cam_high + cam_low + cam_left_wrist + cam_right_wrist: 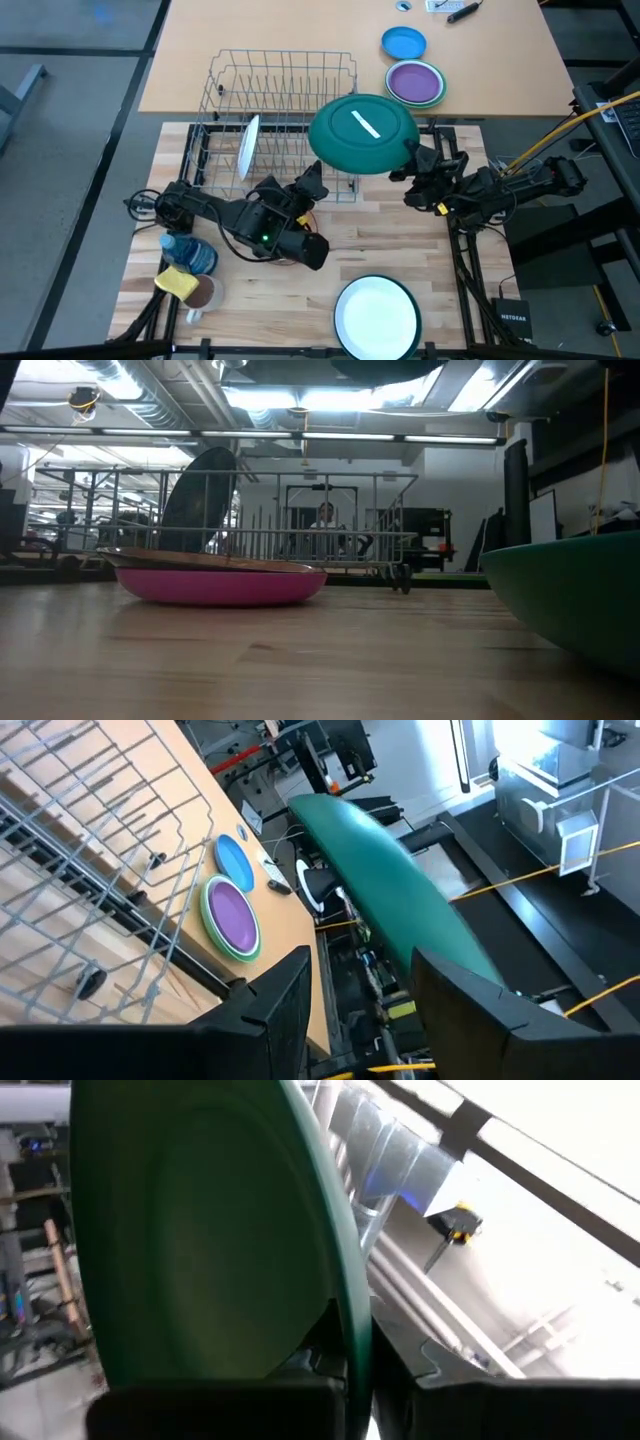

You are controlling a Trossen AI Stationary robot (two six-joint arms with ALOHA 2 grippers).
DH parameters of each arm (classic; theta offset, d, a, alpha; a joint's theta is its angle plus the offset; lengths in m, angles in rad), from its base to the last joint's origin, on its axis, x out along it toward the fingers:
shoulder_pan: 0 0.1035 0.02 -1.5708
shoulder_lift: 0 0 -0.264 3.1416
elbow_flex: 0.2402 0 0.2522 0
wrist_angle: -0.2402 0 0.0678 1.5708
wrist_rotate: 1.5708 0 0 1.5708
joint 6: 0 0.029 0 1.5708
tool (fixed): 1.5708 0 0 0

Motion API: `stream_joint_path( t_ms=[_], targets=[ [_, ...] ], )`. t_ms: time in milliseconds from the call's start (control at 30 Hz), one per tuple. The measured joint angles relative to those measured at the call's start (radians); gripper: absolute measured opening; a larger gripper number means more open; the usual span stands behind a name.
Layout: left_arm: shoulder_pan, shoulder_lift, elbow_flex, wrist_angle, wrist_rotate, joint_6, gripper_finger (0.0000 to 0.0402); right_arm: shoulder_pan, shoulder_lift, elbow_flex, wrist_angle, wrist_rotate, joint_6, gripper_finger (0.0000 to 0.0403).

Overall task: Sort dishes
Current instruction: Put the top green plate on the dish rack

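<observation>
My right gripper [408, 158] is shut on a large dark-green dish [362, 133], held over the right end of the wire dish rack [280, 75]. A white plate [248, 145] stands on edge in the rack. My left gripper [318, 180] is open and empty just in front of the rack, its fingers [290, 1010] pointing toward the green dish [400, 890]. A large white green-rimmed plate [377, 318] lies at the near edge. In the low view a pink dish [215, 586] with a brown plate [200, 560] on it rests on the table. My right gripper pinches the green dish's rim [352, 1320] between its two fingers, one on each face. The fingers come tilted well upward from the table's right side. The dish is lifted clear, above the rack, its broad face showing up in the high view.
A small blue dish [403, 43] and a purple dish with a pale green rim [415, 82] lie on the far table. A blue object, a yellow sponge [177, 283] and a brown cup [205, 293] sit at the near left. A person shows beyond the rack [325, 520].
</observation>
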Motion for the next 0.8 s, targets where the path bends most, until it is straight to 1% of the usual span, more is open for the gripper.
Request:
stream_joint_path(
  t_ms=[100, 300, 400, 667, 800],
  targets=[
    [-0.020, 0.000, 0.000, 0.003, 0.000, -0.012, 0.0162, 0.000, 0.000, 0.000, 0.002, 0.029, 0.000, 0.0019],
    [-0.018, 0.000, 0.000, 0.063, 0.000, -0.014, 0.0162, 0.000, 0.000, 0.000, -0.001, -0.048, 0.002, 0.0019],
    [-0.003, 0.000, 0.000, 0.098, 0.000, 0.009, 0.0162, 0.000, 0.000, 0.000, -0.002, -0.050, 0.024, 0.0019],
    [0.023, 0.000, 0.000, 0.134, 0.000, 0.000, 0.0162, 0.000, 0.000, 0.000, -0.001, -0.046, 0.026, 0.0019],
    [0.026, 0.000, 0.000, 0.184, 0.000, 0.009, 0.0162, 0.000, 0.000, 0.000, 0.000, -0.047, 0.027, 0.0019]
  ],
)
